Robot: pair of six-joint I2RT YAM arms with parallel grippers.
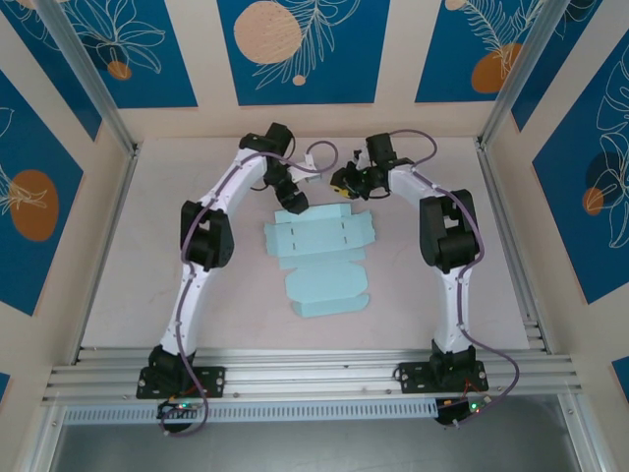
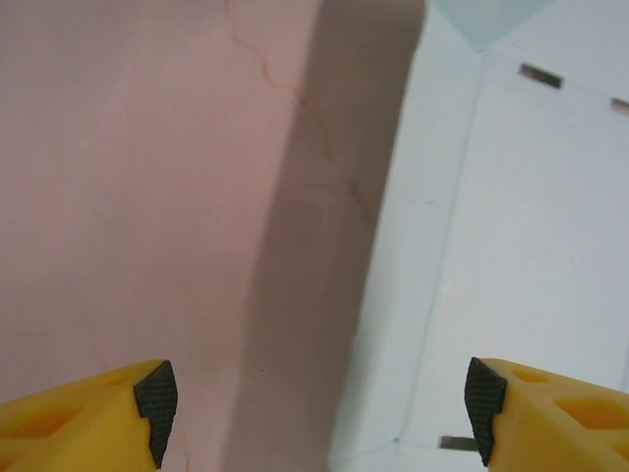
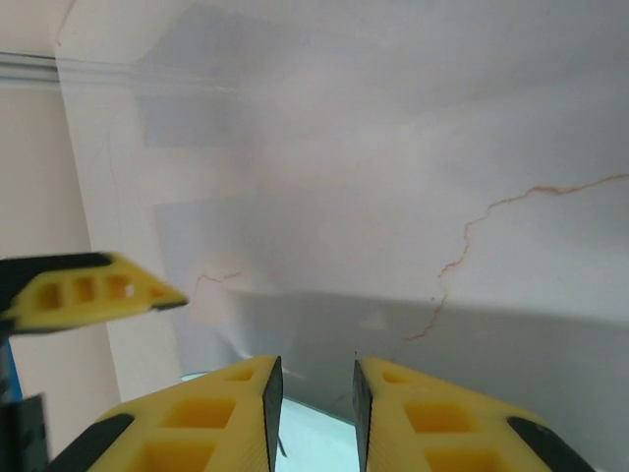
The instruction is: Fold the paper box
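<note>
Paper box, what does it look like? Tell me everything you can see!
The paper box is thin pale-blue card, plain, mostly a flat cut-out sheet with flaps, crease lines and small slots. It lies in the middle of the table. The left gripper hovers open over its far left corner; whether it touches is unclear.

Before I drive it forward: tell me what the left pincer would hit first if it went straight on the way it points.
Likely the edge of the paper box lying on the table. The open left pincer straddles that edge, so one finger may land on bare table; depth is unclear.
</note>
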